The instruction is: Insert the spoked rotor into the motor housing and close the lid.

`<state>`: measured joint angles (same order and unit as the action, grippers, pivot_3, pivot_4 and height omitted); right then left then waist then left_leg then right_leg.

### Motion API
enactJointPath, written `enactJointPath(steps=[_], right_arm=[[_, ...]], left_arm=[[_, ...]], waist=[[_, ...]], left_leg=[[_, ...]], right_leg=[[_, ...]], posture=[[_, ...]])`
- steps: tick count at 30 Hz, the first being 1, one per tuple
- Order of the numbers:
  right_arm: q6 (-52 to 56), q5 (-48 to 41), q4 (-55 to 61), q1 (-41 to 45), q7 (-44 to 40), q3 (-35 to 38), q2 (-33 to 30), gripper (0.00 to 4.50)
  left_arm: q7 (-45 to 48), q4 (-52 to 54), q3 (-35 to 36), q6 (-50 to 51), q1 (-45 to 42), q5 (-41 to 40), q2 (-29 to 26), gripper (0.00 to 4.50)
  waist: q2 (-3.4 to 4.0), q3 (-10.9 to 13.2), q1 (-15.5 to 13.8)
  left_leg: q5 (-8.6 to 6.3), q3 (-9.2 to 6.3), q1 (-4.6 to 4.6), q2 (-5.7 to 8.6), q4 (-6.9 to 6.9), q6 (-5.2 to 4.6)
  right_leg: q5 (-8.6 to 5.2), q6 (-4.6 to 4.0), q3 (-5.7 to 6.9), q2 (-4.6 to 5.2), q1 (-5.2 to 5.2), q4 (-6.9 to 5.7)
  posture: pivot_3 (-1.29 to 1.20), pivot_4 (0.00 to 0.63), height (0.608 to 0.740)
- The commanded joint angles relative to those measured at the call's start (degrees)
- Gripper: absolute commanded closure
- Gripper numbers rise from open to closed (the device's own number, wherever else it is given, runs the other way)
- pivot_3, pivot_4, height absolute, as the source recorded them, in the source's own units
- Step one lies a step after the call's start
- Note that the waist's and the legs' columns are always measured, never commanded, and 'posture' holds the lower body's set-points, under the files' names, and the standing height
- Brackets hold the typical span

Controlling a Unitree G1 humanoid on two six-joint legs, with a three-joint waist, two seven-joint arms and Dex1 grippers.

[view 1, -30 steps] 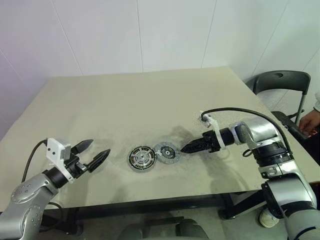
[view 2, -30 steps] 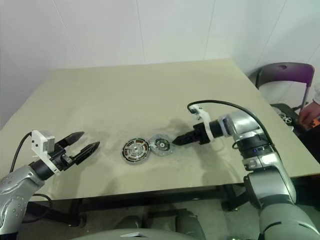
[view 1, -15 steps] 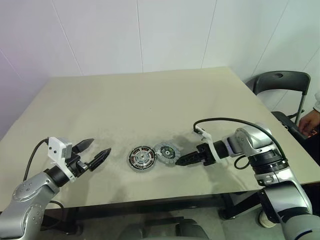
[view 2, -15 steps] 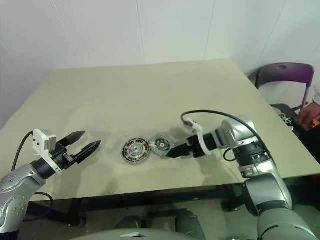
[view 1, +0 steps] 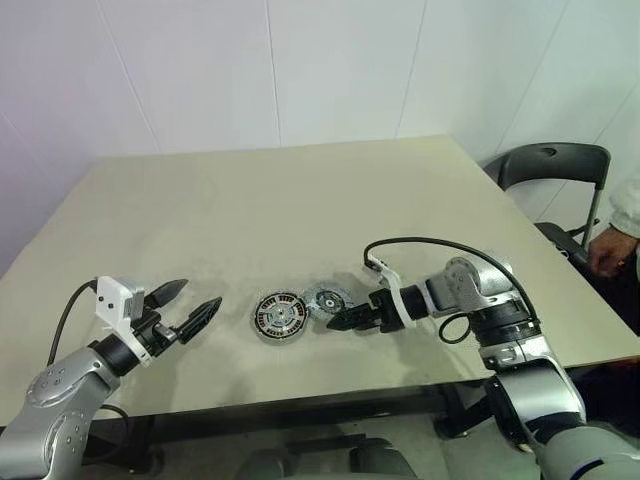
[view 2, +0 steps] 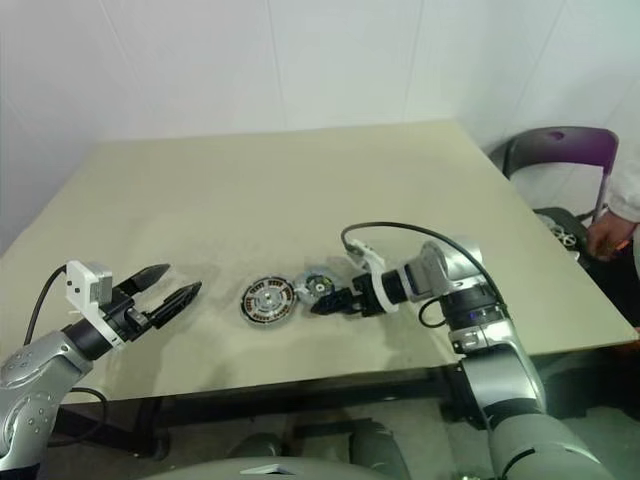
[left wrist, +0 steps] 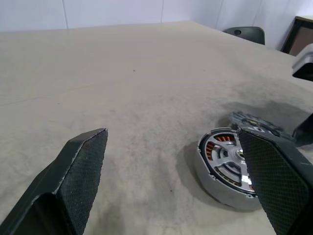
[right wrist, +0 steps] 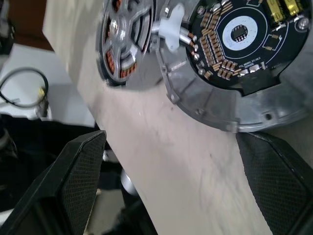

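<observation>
Two round discs lie side by side near the table's front. The left one (view 1: 281, 317), dark-rimmed with a pale spoked centre and copper showing between the spokes, I take for the motor housing (left wrist: 226, 165). The right disc (view 1: 327, 300) has a pale metal rim around a dark circuit board (right wrist: 243, 43). The spoked rotor sits in the left disc, and the right disc looks to be the lid. My right gripper (view 1: 338, 320) is open and empty, low over the table, its tips at the right disc's near edge. My left gripper (view 1: 198, 296) is open and empty, well left of the housing.
The beige table (view 1: 300, 200) stretches far behind the discs to a white wall. A dark chair (view 1: 552, 165) stands past the table's right edge. A person's hand (view 1: 604, 250) rests there. A black cable (view 1: 430, 243) loops over my right wrist.
My right gripper has come leftward and down with a roll of the wrist, from beside the right disc to its near edge. The left gripper and both discs have stayed put.
</observation>
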<state>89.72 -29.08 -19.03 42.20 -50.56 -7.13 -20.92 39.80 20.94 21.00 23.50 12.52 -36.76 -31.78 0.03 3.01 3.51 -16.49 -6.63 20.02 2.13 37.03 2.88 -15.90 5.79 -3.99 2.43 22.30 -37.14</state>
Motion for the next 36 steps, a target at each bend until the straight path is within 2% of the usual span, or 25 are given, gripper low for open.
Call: enactJointPath(steps=[1, 20, 31, 36], right_arm=[[-2.35, 0.58, -3.71, 1.83, 4.17, 4.46, 2.11, 0.07], [-5.09, 0.3, -12.19, 3.16, 13.5, 15.08, 6.27, 0.07], [-6.16, -0.4, -14.98, 3.47, 14.92, 17.86, 7.17, 0.07], [-6.6, -0.67, -18.65, 4.81, 17.14, 21.71, 8.14, 0.07]], left_arm=[[-0.25, 2.03, 0.53, -0.13, -0.51, -0.5, -0.29, 0.0], [-0.14, 1.65, 0.55, 0.53, -1.95, -0.56, -0.72, 0.0], [-0.25, 1.96, 0.54, 0.42, -1.64, -0.43, -0.43, 0.0], [-0.38, 2.19, 0.29, 0.28, -1.67, -0.25, -0.3, 0.0]], waist=[[0.0, 0.0, 0.39], [0.02, 0.01, 0.51], [0.03, 0.01, 0.51], [0.03, 0.01, 0.54]], left_leg=[[0.0, -0.02, -0.03, 0.0, 0.01, 0.0], [0.01, 0.01, -0.04, 0.01, 0.05, 0.0], [0.01, 0.01, -0.11, 0.01, 0.05, 0.0], [0.01, 0.01, -0.11, 0.01, 0.05, 0.0]], right_leg=[[0.0, 0.01, 0.0, -0.01, -0.03, -0.01], [0.02, 0.03, -0.01, 0.02, -0.02, 0.0], [-0.01, 0.07, -0.02, 0.02, -0.1, 0.01], [-0.01, 0.07, -0.02, 0.02, -0.09, 0.02]], posture=[[0.0, 0.0, 0.74], [0.0, 0.0, 0.74], [0.0, 0.0, 0.74], [0.0, 0.0, 0.74]])
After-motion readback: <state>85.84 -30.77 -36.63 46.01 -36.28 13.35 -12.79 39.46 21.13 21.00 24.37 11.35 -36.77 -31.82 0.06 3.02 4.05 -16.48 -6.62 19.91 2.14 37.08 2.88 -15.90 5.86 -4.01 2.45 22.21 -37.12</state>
